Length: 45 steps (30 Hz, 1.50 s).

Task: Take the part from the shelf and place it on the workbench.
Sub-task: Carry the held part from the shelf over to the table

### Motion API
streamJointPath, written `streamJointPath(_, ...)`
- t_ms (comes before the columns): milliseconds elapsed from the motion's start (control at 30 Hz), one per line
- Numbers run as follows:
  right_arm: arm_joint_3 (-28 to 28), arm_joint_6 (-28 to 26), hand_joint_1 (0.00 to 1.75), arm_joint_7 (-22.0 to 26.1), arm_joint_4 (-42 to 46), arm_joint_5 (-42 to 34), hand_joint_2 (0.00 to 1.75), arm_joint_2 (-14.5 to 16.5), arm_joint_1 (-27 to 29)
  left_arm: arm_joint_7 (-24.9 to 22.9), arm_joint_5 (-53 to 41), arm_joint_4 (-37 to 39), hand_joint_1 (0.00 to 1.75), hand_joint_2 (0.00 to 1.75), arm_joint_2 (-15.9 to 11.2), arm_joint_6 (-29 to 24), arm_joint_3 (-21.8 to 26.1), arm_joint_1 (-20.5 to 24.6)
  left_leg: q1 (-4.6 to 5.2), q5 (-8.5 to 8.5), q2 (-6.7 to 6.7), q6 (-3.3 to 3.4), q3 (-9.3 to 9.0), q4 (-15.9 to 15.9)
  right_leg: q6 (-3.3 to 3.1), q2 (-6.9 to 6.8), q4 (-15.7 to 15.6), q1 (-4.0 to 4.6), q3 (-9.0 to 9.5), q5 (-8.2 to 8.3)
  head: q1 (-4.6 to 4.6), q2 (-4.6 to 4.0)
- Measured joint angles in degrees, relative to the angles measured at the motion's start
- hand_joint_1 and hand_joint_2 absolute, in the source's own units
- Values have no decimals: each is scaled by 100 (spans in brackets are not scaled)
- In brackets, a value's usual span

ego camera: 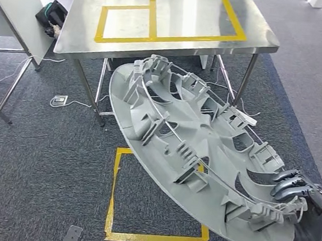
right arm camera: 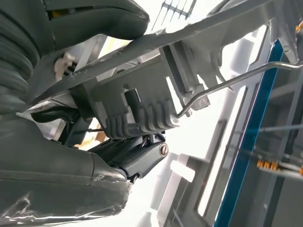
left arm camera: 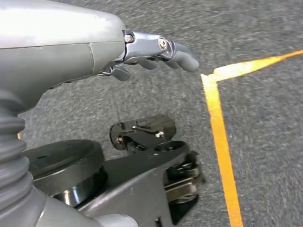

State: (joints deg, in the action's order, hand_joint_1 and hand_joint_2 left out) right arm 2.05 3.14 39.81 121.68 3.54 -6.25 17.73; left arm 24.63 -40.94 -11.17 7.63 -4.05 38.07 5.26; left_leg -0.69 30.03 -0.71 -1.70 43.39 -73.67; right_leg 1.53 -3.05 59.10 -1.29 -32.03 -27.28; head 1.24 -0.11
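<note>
The part point(ego camera: 190, 157), running from 12 to 5 o'clock in the head view, is pale grey all over, ribs and clips included, with a thin silver wire ring along its back. The right hand point(ego camera: 300, 189) at 4 o'clock has dark grey fingers. At 12 o'clock the workbench point(ego camera: 259, 44) is brushed silver steel marked with yellow tape rectangles point(ego camera: 153, 18). The carpet point(ego camera: 40, 161) is speckled dark grey, and a yellow tape square point(ego camera: 111, 206) sits at 6 o'clock. A black bag point(ego camera: 51, 16) lies at 10 o'clock. The left hand point(left arm camera: 157, 52) is silver with grey fingertips.
</note>
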Motion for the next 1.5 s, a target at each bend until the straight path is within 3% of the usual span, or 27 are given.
streamJointPath(67,1,1,175,-1,0,1,175,0,-4,0,-2,0,0,175,1,2,0,-8,18,-285,63,54,-234,415,-1,-165,0,20,25,-18,-1,0)
streamJointPath(133,2,-1,175,0,0,1,175,0,-8,0,-2,0,0,175,-4,3,0,3,89,-574,375,131,-659,1188,28,-305,6,51,64,-53,-2,0)
streamJointPath(200,3,-4,175,0,0,2,175,0,-10,0,-3,0,0,175,-6,3,0,21,154,-630,572,180,-838,1556,76,-432,0,86,96,-87,0,0)
streamJointPath(267,0,-4,175,-1,0,4,175,0,-17,0,-4,0,0,175,-11,3,1,17,155,-629,424,216,-823,1591,135,-549,-31,95,134,-112,1,0)
streamJointPath(333,-1,-4,175,-3,0,7,175,0,-28,0,-4,0,0,175,-17,2,2,6,119,-651,260,267,-830,1618,202,-325,85,77,109,-224,19,0)
streamJointPath(400,1,-5,175,-2,-1,8,175,0,-30,0,-5,0,0,175,-11,2,1,19,91,-667,99,311,-837,1630,237,107,667,63,-156,-534,63,0)
streamJointPath(433,2,-6,175,1,-2,7,175,0,-26,0,-9,0,0,175,-8,3,1,27,90,-669,16,326,-836,1629,240,229,1073,64,-360,-706,76,0)
streamJointPath(467,2,-6,175,1,-3,7,175,0,-22,0,-14,0,0,175,-5,3,0,31,92,-669,-74,335,-835,1629,241,282,1416,66,-550,-811,87,0)
streamJointPath(500,2,-6,175,0,-5,6,175,0,-20,0,-18,0,0,175,-4,3,1,29,94,-667,-155,338,-837,1627,240,299,1580,68,-668,-805,90,0)
streamJointPath(533,2,-6,175,-1,-6,3,175,0,-18,0,-23,0,0,175,-5,3,1,26,94,-667,-225,339,-843,1626,236,303,1519,66,-683,-683,90,0)
streamJointPath(567,2,-5,175,-2,-7,-2,175,0,-18,0,-25,0,0,175,-5,5,2,23,91,-665,-289,336,-854,1624,230,309,1238,62,-590,-466,91,0)
streamJointPath(633,2,-2,175,-1,-5,-29,175,0,-34,0,-33,0,0,175,-6,10,2,22,97,-654,-384,308,-867,1609,221,373,441,46,-273,-66,92,0)
streamJointPath(700,1,4,175,2,-1,-65,175,0,-47,0,-37,0,0,175,-8,14,2,16,109,-658,-433,253,-845,1592,187,447,26,42,-93,63,86,0)
streamJointPath(767,1,11,175,3,2,-85,175,1,-49,0,-37,0,0,175,-11,14,2,-1,102,-674,-445,196,-819,1593,120,460,10,52,-85,68,79,0)
streamJointPath(833,3,19,175,3,4,-93,175,3,-46,0,-37,0,0,175,-11,14,2,-9,101,-585,-319,133,-770,1492,47,430,-8,44,-84,93,63,0)
streamJointPath(867,5,20,175,4,8,-95,175,4,-42,0,-36,0,0,175,-10,14,2,0,100,-451,-218,100,-676,1287,12,403,-21,34,-78,100,51,0)
streamJointPath(933,8,13,175,6,15,-82,175,8,-28,0,-35,0,0,175,-6,20,1,19,87,-78,-48,45,-329,558,-29,338,-24,36,-78,96,24,0)
streamJointPath(1000,9,-7,175,5,17,-51,175,19,-18,0,-35,0,0,175,1,27,2,19,68,105,-13,23,-52,-20,-37,280,-23,38,-79,93,23,0)
streamJointPath(1033,9,-16,175,5,17,-35,175,24,-16,0,-35,0,0,175,4,29,2,16,63,33,-11,23,-65,-6,-36,266,-23,38,-77,92,23,0)
streamJointPath(1067,9,-22,175,4,17,-19,175,27,-15,0,-36,0,0,175,7,31,2,14,61,-125,-11,31,-191,225,-31,264,-23,37,-73,91,24,0)
streamJointPath(1100,9,-27,175,5,17,-4,175,28,-15,0,-36,0,0,175,7,32,2,14,59,-319,-20,45,-404,607,-23,268,-23,37,-68,88,24,0)
streamJointPath(1167,9,-33,175,5,17,19,175,28,-16,0,-37,0,0,175,9,33,2,17,62,-533,-53,83,-806,1332,20,290,-12,57,-77,81,28,0)
streamJointPath(1233,9,-36,175,4,17,23,175,28,-11,0,-37,0,0,175,14,33,2,14,76,-534,-65,126,-939,1588,85,314,-25,66,-90,90,30,0)
streamJointPath(1333,11,-34,175,5,17,17,175,28,4,0,-37,0,0,175,25,33,2,13,65,-556,-14,222,-950,1631,186,340,43,48,-141,29,41,0)
streamJointPath(1400,14,-34,175,7,17,16,175,28,12,0,-37,0,0,175,32,33,2,17,48,-560,31,280,-967,1654,228,337,547,48,-384,-257,68,0)
streamJointPath(1467,15,-34,175,7,17,19,175,28,24,0,-37,0,0,175,36,33,2,13,56,-548,71,305,-970,1654,248,335,1297,50,-744,-578,82,0)
streamJointPath(1500,16,-34,175,7,17,22,175,28,30,0,-37,0,0,175,36,33,2,10,61,-542,95,310,-975,1654,254,335,1517,52,-858,-620,82,0)
